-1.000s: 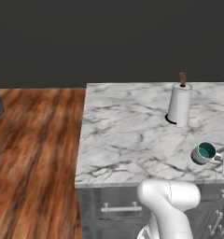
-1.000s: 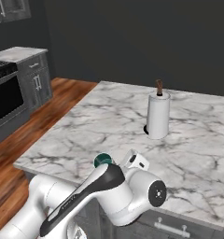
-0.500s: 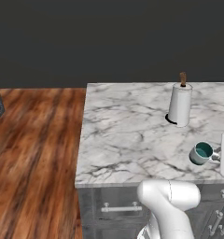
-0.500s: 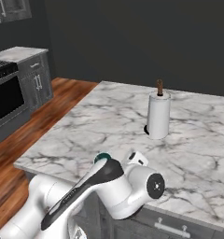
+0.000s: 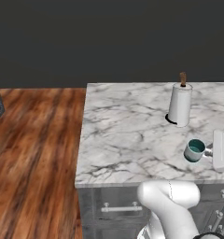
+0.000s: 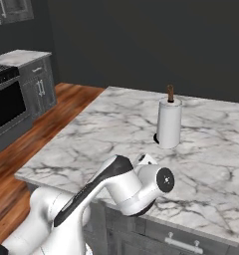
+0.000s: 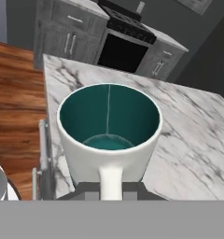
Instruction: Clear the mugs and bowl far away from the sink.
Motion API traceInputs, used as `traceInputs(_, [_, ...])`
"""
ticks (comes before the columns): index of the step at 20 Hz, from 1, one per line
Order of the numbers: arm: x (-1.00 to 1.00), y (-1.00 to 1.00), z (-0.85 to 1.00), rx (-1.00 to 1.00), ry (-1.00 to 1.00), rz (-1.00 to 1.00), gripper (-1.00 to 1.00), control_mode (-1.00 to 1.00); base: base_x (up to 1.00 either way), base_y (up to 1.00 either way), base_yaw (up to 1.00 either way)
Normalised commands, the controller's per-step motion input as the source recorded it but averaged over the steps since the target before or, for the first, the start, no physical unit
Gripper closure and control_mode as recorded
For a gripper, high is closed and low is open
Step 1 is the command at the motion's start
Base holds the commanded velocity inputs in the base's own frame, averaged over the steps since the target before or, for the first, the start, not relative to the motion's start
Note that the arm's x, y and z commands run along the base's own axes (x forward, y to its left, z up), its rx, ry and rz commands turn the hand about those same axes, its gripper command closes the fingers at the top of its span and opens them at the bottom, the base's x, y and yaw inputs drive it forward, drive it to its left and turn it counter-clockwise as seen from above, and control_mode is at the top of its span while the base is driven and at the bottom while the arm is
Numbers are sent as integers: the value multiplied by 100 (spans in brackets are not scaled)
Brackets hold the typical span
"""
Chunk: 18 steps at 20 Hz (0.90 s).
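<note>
A pale grey mug (image 7: 109, 135) with a teal inside is seen from just behind its handle in the hand view, and my gripper (image 7: 110, 190) is shut on that handle. From the left base view the same mug (image 5: 194, 150) hangs low over the marble counter (image 5: 128, 135) near its front edge. There my gripper (image 5: 209, 151) reaches in from the right. In the right base view my own arm hides the mug. The bowl and the sink are out of view.
An upright paper towel roll (image 5: 180, 105) (image 6: 169, 123) stands on the counter behind the mug. The counter's left edge drops to a wooden floor (image 5: 34, 149). A black stove (image 7: 125, 44) and grey cabinets (image 6: 39, 87) line the far wall.
The mug has shifted a little to the left along the counter's front while the paper towel roll stayed put. My arm's elbow has swung to the right. The grip is unchanged.
</note>
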Motion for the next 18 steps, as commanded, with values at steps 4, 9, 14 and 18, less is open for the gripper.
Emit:
traceInputs(4, [28, 0, -17, 0, 0, 0, 100, -100, 0, 0, 0])
traceInputs(9, [32, -2, -23, 0, 0, 0, 100, -100, 0, 0, 0])
traceInputs(14, [30, -11, -26, 1, 0, 0, 100, -100, 0, 0, 0])
traceInputs(18, [29, -13, -23, 0, 0, 0, 100, -100, 0, 0, 0])
